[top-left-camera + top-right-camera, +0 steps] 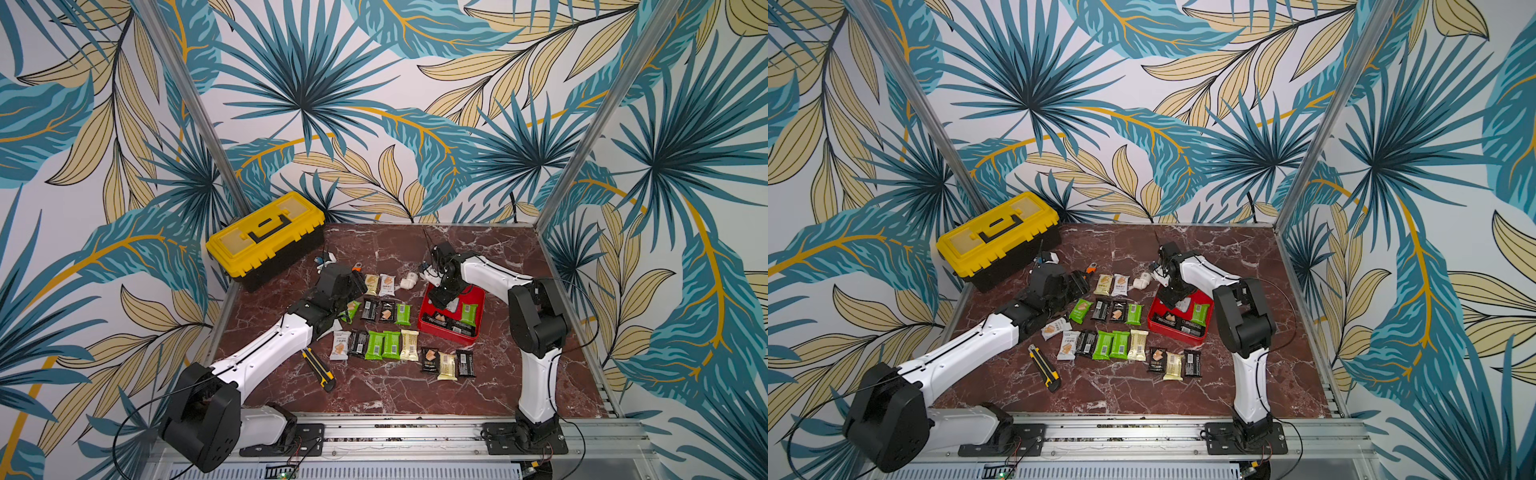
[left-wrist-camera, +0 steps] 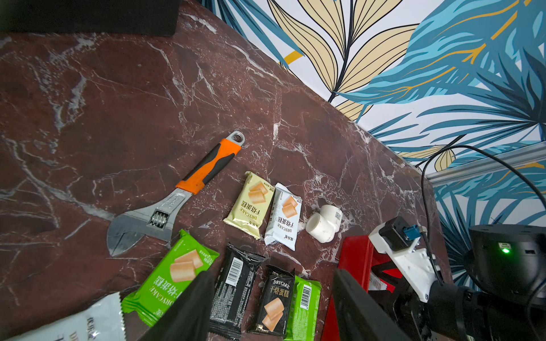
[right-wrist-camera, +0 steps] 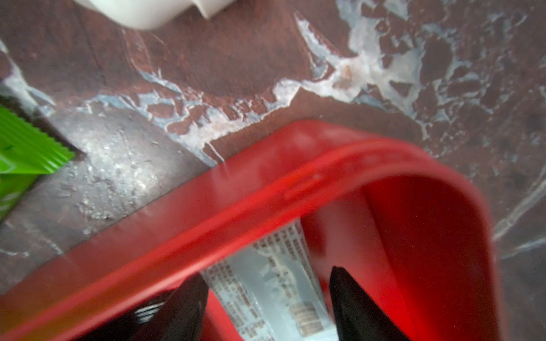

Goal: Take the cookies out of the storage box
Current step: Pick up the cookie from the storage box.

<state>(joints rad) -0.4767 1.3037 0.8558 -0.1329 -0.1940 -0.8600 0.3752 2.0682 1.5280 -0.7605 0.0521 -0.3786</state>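
Most cookies [image 1: 390,345], in both top views, lie out beside your left pincer [image 1: 353,291]; about four remain in the box [image 1: 445,336] beneath your right pincer [image 1: 441,302]. Left wrist: jaws apart, empty. Right wrist: jaws apart astride a white packet [image 3: 280,280], unclamped.

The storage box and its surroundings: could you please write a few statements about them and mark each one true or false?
1. The storage box is empty. False: a green packet and black ones lie in it.
2. The right gripper stands open over a white packet in the box. True.
3. The utility knife lies in the box. False: it lies on the table.
4. The yellow toolbox is shut. True.
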